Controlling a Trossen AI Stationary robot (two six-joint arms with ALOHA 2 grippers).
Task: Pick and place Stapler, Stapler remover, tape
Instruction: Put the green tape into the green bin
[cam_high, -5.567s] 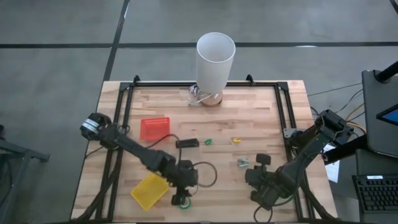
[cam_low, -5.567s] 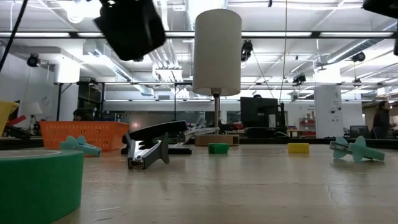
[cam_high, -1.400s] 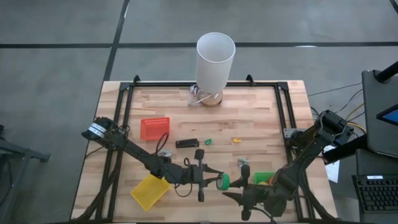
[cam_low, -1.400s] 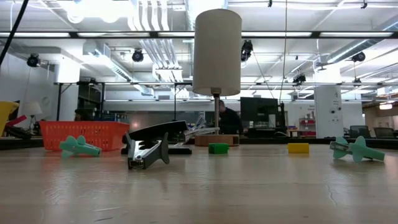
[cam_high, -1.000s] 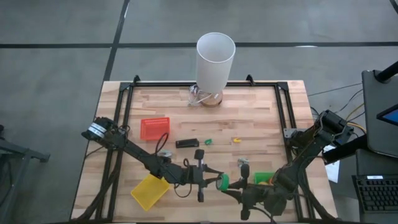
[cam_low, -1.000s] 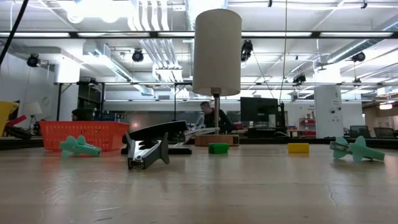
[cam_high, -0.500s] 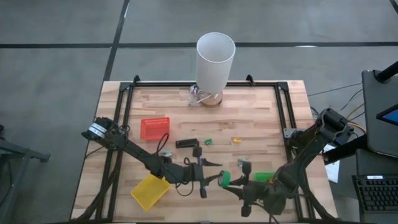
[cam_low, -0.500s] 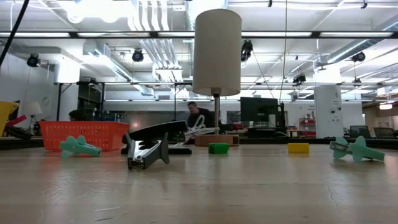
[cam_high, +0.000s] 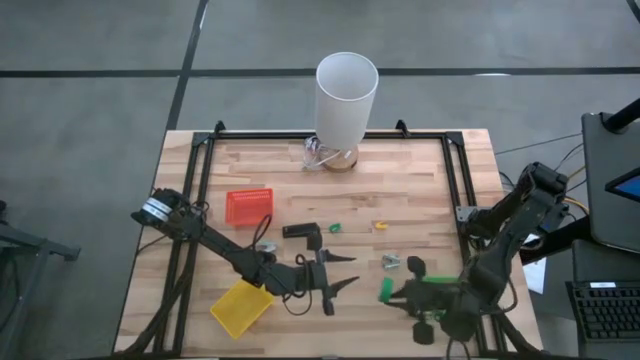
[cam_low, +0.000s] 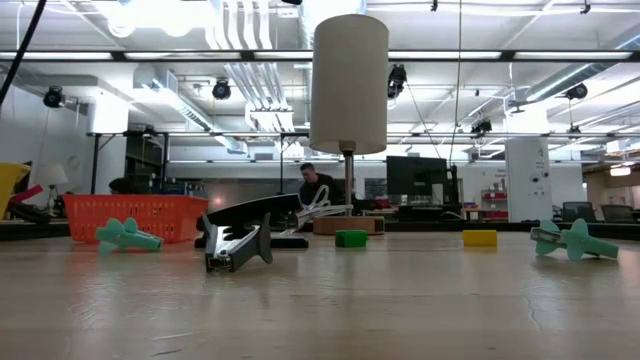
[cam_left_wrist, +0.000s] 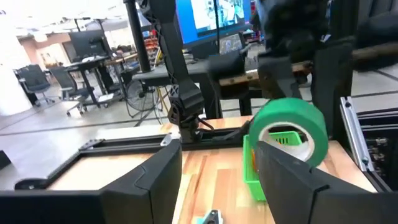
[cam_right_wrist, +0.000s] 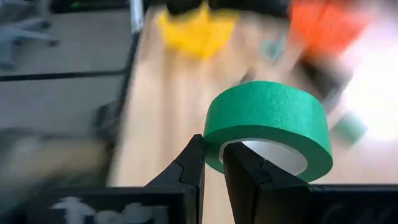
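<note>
The green tape ring (cam_high: 384, 291) (cam_right_wrist: 267, 124) hangs in my right gripper (cam_high: 393, 292) (cam_right_wrist: 214, 152), which is shut on it above the table's near right part. My left gripper (cam_high: 347, 272) (cam_left_wrist: 214, 186) stands open just left of the ring, touching nothing; its wrist view shows the tape (cam_left_wrist: 292, 130) ahead. The black stapler (cam_high: 300, 230) (cam_low: 245, 232) lies flat mid-table. A teal-and-grey staple remover (cam_high: 390, 262) (cam_low: 570, 240) lies right of centre. A small green tape (cam_high: 335, 227) and a small yellow tape (cam_high: 380, 225) rest beyond it. My right gripper pinches the green ring's wall (cam_right_wrist: 214, 140) at the side nearest to it, one finger (cam_right_wrist: 194, 158) outside and one finger (cam_right_wrist: 241, 165) inside the pale core. The fingers slant down from the table's right. The ring is lifted clear of the table.
A green tray (cam_high: 437, 284) (cam_left_wrist: 252, 171) sits under my right arm. A yellow tray (cam_high: 240, 305) lies near the front left, a red basket (cam_high: 248, 207) (cam_low: 130, 215) farther back. A white cylinder lamp (cam_high: 346, 95) stands at the far edge. A second teal remover (cam_low: 125, 235) lies left.
The green tape was between both grippers' fingertips near the table's front middle. My right gripper has drawn back toward the table's right edge, carrying the ring with it. The ring is now clear of my left gripper, which has stayed about where it was.
</note>
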